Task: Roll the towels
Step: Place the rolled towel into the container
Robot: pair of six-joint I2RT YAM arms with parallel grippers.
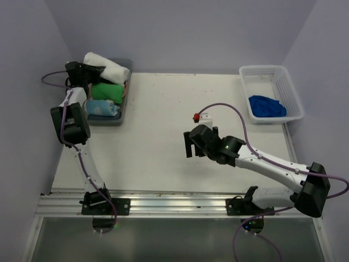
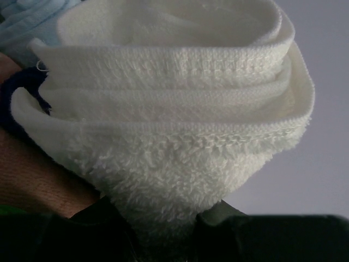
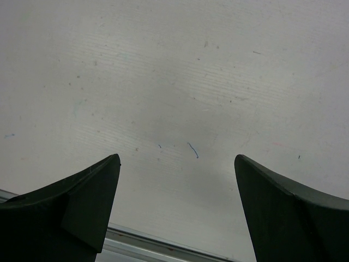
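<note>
A rolled white towel [image 1: 107, 67] lies across the far end of the grey tray [image 1: 125, 103] at the back left. My left gripper [image 1: 94, 72] is shut on the roll's left end; in the left wrist view the roll [image 2: 169, 120] fills the frame, pinched between my fingers [image 2: 163, 232]. A rolled green towel [image 1: 108, 89] and a rolled light blue towel [image 1: 102, 107] lie in the tray. A crumpled blue towel [image 1: 267, 106] sits in the white basket [image 1: 289, 87] at the back right. My right gripper [image 1: 188, 145] is open and empty above the bare table [image 3: 174, 98].
A small white piece with a red plug is part of my right arm's wrist. Purple walls close in the left, right and back sides. A metal rail [image 1: 174, 204] runs along the table's near edge.
</note>
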